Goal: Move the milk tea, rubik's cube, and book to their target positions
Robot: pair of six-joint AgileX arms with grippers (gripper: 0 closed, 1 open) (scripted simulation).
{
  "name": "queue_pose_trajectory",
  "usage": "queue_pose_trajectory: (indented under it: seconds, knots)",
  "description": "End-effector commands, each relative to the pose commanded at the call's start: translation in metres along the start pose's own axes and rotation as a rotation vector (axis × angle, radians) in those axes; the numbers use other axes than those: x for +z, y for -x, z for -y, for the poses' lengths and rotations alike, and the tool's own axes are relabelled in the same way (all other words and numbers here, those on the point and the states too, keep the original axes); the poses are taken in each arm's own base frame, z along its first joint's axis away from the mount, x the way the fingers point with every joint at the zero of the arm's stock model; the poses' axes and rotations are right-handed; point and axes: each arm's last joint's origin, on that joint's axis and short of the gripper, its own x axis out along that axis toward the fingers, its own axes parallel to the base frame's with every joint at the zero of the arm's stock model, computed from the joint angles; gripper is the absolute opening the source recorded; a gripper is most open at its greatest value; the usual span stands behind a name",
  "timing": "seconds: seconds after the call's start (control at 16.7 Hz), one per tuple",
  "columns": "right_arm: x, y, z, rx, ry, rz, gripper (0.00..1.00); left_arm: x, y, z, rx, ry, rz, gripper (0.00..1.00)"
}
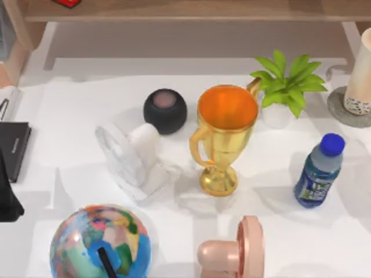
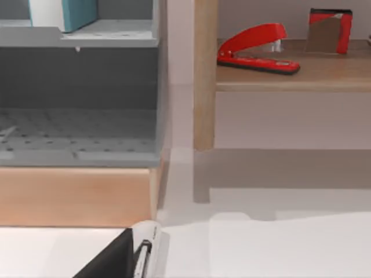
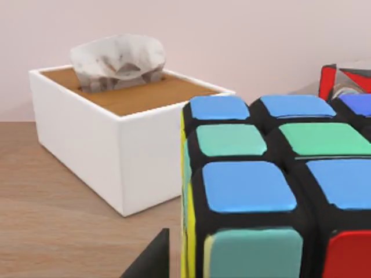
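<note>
Cube count: one rubik's cube (image 3: pixel 278 191) close before the right wrist camera, beside one tissue box (image 3: pixel 124 124) on wood; jaws' state cannot tell. One milk tea (image 1: pixel 360 75) right of trophy (image 1: pixel 223 136); one book (image 2: pixel 64 13) on grey shelf.

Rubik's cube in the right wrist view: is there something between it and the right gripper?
No, nothing visible. The rubik's cube sits right before the camera on a wooden surface, with only a dark fingertip beside it. The tissue box stands farther back.
</note>
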Motion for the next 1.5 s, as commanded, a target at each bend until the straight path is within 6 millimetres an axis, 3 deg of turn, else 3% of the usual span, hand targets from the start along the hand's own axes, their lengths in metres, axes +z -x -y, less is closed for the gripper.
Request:
queue_pose_trajectory:
  seconds: [0.6, 1.02, 1.32, 1.5]
  knots:
    - [0.000, 0.000, 0.001, -0.002, 0.000, 0.000, 1.00, 0.000, 0.000, 0.000, 0.000, 0.000, 0.000, 1.00]
    - [0.000, 0.028, 0.001, -0.002, 0.000, 0.000, 1.00, 0.000, 0.000, 0.000, 0.000, 0.000, 0.000, 1.00]
    - [-0.001, 0.028, 0.003, -0.007, 0.001, -0.002, 1.00, 0.000, 0.000, 0.000, 0.000, 0.000, 0.000, 1.00]
    - [0.000, 0.039, 0.009, -0.003, 0.007, -0.012, 1.00, 0.000, 0.000, 0.000, 0.000, 0.000, 0.000, 1.00]
